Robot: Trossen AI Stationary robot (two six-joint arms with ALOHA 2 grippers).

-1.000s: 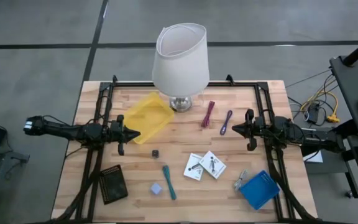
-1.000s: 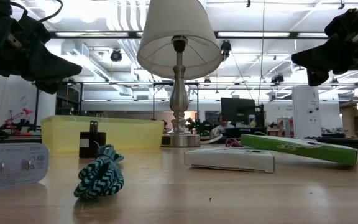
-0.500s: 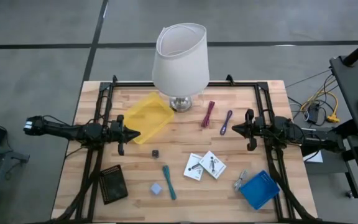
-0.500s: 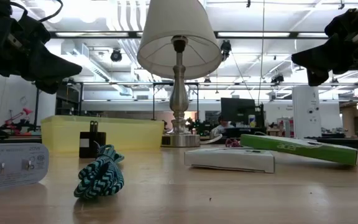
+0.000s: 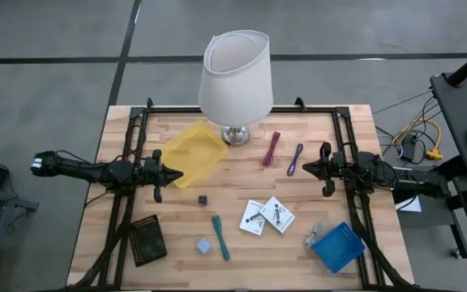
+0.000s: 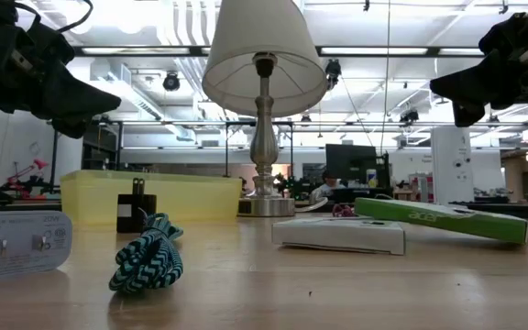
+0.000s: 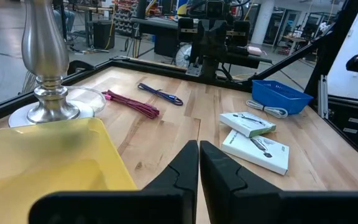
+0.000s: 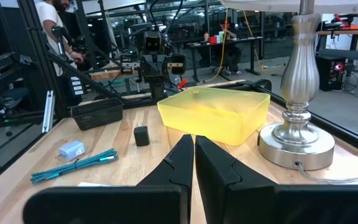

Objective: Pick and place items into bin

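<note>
Both arms are parked over the table, nothing held. The left gripper [image 5: 177, 173] is seen at 9 o'clock with fingers pressed together, right beside the yellow bin [image 5: 194, 152]. The right gripper [image 5: 306, 169] sits at 3 o'clock, also pinched closed on nothing. The magenta stick [image 5: 271, 149] and purple stick [image 5: 295, 160] are found toward 1 o'clock, the two white cards [image 5: 267, 216] around 5, the teal cable [image 5: 220, 237] at 6.

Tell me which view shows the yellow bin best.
The right wrist view: the yellow bin shows whole, open top and walls, beside the lamp base. The high view shows its outline from above. The low view gives only one side wall; the left wrist view only a corner.
</note>
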